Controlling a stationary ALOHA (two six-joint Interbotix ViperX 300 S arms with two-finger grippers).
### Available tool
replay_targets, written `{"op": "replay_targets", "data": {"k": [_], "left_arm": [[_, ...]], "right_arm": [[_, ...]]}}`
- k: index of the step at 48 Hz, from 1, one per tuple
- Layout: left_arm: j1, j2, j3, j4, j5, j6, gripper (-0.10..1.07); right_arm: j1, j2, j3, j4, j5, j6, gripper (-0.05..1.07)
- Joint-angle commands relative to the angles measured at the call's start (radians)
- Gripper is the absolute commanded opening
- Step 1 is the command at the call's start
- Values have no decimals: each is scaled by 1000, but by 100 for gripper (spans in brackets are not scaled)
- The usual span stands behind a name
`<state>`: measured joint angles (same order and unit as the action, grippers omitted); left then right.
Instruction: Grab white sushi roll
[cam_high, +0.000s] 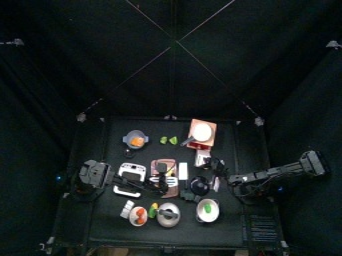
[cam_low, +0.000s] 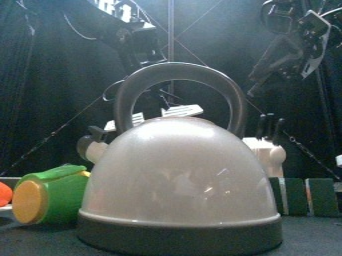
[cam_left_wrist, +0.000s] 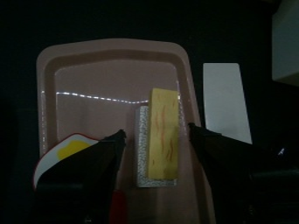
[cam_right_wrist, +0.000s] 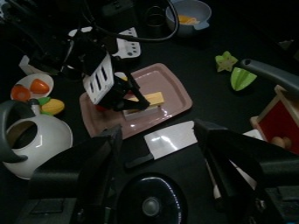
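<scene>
A whitish block with a yellow top (cam_left_wrist: 160, 136) lies on a pink tray (cam_left_wrist: 93, 79); it also shows in the right wrist view (cam_right_wrist: 152, 96). My left gripper (cam_left_wrist: 158, 162) hangs open just above it, one jaw on each side of the block, not closed on it. In the right wrist view the left gripper (cam_right_wrist: 117, 92) stands over the tray (cam_right_wrist: 170, 87). My right gripper (cam_right_wrist: 163, 166) is open and empty, near a toy cleaver (cam_right_wrist: 176, 140) beside the tray. I cannot make out a plain white roll elsewhere.
A large grey kettle (cam_low: 181, 175) fills the front view, with a toy corn cob in a green husk (cam_low: 47, 192) lying beside it. A green toy (cam_right_wrist: 239, 74), a red-and-wood box (cam_right_wrist: 281, 122), a bowl (cam_right_wrist: 187, 13) and a black round lid (cam_right_wrist: 152, 203) surround the tray.
</scene>
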<state>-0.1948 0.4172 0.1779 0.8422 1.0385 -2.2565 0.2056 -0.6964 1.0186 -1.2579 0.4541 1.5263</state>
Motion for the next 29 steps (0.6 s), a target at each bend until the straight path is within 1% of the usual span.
{"op": "replay_targets", "data": {"k": [1,5,8,13,16,22,29], "left_arm": [[5,-52,-5,9,5,9,93],[8,-77,14,21,5,32,93],[8,-106,35,29,2,69,93],[9,-176,72,15,2,181,93],[9,-224,94,-26,6,256,93],[17,-284,110,-121,35,391,93],[17,-324,114,-212,112,506,92]], "right_arm": [[3,-5,-14,-3,-2,0,96],[3,-5,-14,-3,-2,0,96],[3,-5,-14,-3,-2,0,96],[3,-5,-15,-5,-2,-2,96],[3,-5,-15,-5,-2,-2,96],[2,-5,-15,-5,-2,-2,96],[0,-5,-14,-5,-2,-2,96]]}}
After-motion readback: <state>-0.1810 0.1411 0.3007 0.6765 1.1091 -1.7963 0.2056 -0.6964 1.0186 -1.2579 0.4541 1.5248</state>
